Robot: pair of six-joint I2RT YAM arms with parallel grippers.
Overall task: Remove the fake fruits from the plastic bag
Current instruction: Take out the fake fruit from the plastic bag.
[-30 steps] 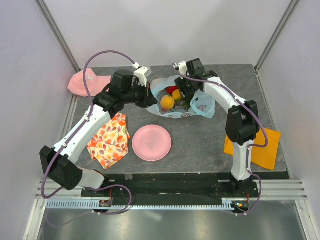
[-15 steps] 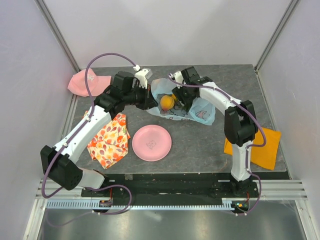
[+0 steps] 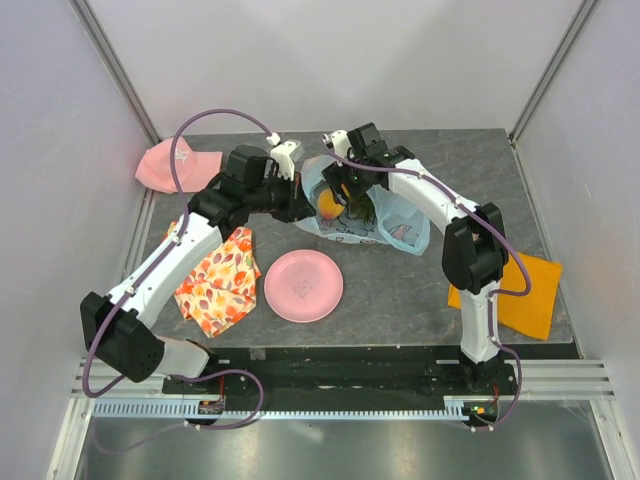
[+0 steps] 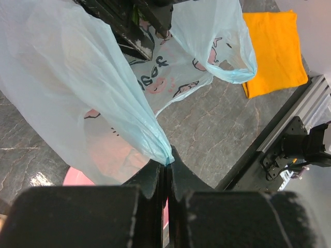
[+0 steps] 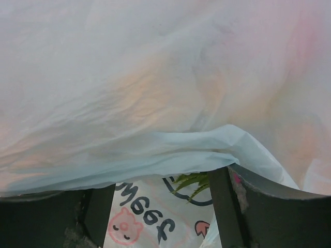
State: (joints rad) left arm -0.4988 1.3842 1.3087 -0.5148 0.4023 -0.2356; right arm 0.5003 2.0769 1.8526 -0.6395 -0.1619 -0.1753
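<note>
The light-blue plastic bag [image 3: 385, 215] lies at the back middle of the table, its mouth held up. An orange fruit [image 3: 328, 203] shows inside the mouth. My left gripper [image 3: 300, 198] is shut on the bag's left edge [image 4: 155, 139] and holds it stretched. My right gripper [image 3: 347, 195] is open and pushed into the bag's mouth. In the right wrist view the bag's film [image 5: 155, 93] drapes over the open fingers [image 5: 230, 206], and green pineapple leaves [image 5: 192, 182] show between them. The other fruits are hidden.
A pink plate [image 3: 303, 285] lies in front of the bag. A floral orange-and-white cloth [image 3: 218, 280] lies at the left, a pink cap [image 3: 170, 165] at the back left, a flat orange cloth [image 3: 525, 295] at the right. The table's front edge has a metal rail.
My right gripper has moved left and deeper into the bag's mouth, covering more of the fruits. My left gripper has kept its hold on the bag's edge, shifting slightly.
</note>
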